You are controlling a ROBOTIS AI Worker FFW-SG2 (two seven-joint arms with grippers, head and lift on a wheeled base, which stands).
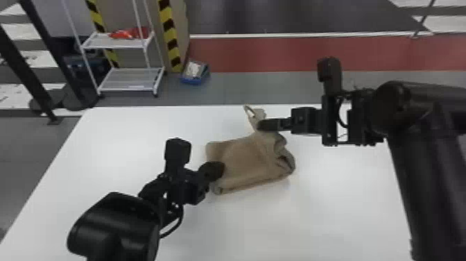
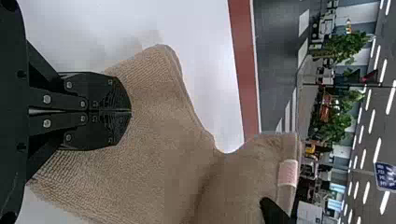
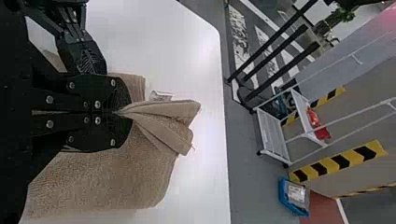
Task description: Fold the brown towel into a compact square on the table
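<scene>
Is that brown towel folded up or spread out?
Partly folded: the brown towel lies doubled in layers, but one corner is pulled up in the right gripper.

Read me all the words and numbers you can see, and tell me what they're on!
There are none that I can read.
Pale tag on the brown towel: no letters can be made out.
Blue sign in the room behind: rows of pale marks, too small to read.
Pale sheet in the blue bin on the floor: faint marks, too small to read.
</scene>
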